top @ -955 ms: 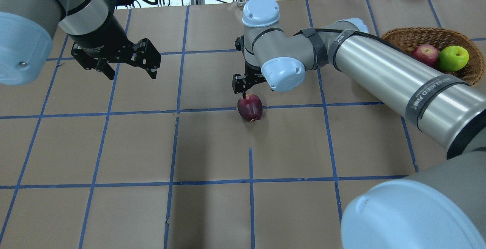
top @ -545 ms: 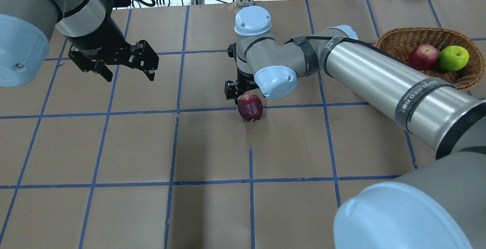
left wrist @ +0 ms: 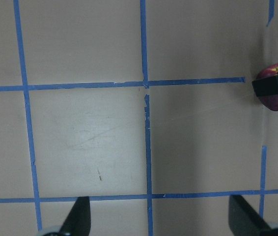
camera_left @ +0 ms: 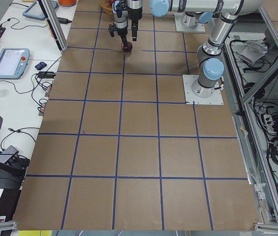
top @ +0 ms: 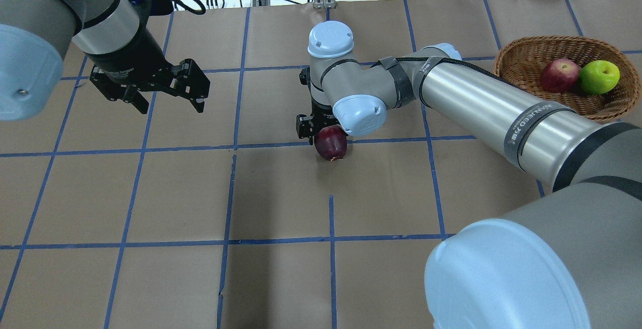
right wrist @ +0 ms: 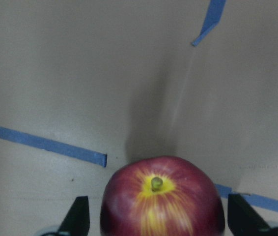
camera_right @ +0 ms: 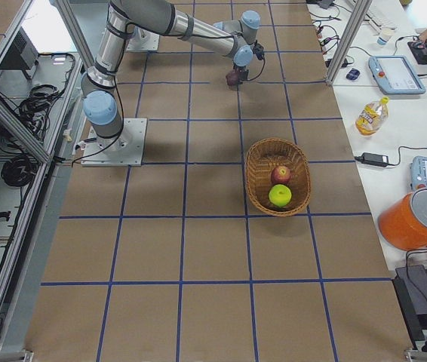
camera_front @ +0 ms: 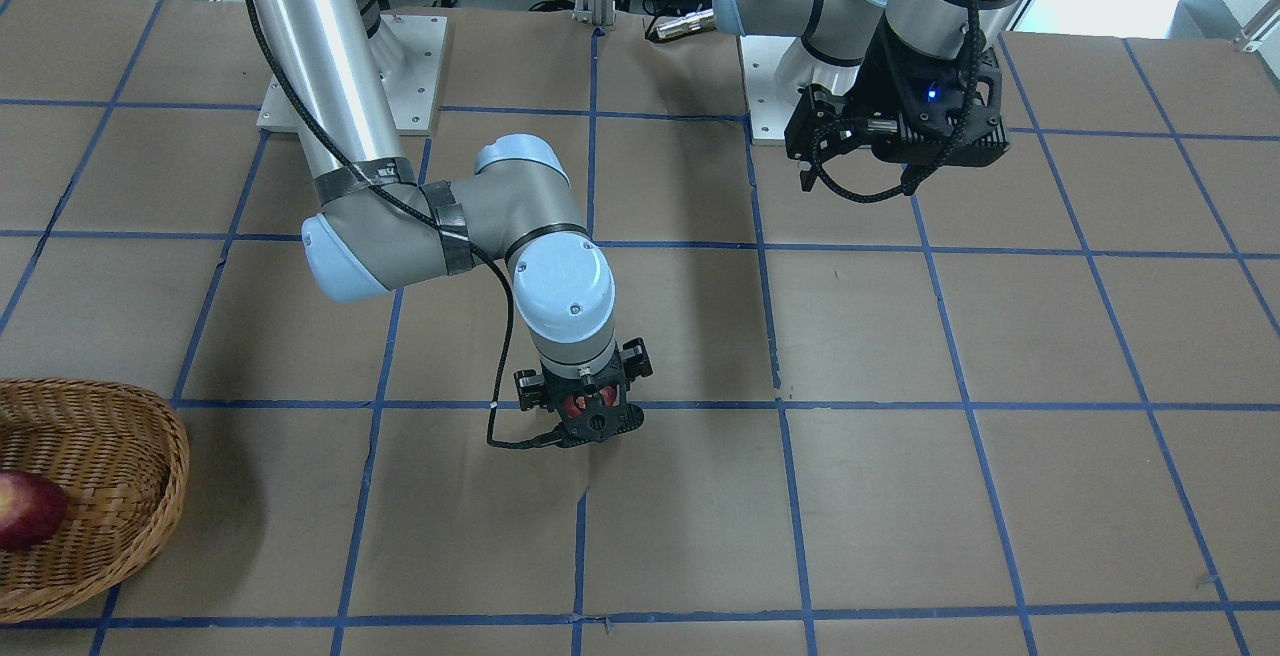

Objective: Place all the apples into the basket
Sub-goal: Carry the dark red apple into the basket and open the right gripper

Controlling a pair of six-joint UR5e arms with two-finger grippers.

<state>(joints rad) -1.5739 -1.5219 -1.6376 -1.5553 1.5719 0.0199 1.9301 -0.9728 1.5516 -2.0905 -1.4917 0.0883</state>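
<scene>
Table (top: 281, 193) spreads wide and brown, crossed by blue tape lines (top: 150, 148). Basket (top: 551, 43) sits well away from the right gripper (camera_front: 590, 421), off to its right, and it already carries 2 apples: the red apple (top: 559, 74) and the yellow-green apple (top: 598, 76), side by side. The right gripper is down low at the table, fingers spread, and the dark maroon apple (top: 331, 143) sits right between them, stem up! The left gripper (top: 169, 103) hangs above the table, well off on the other side, fingers spread wide.
</scene>
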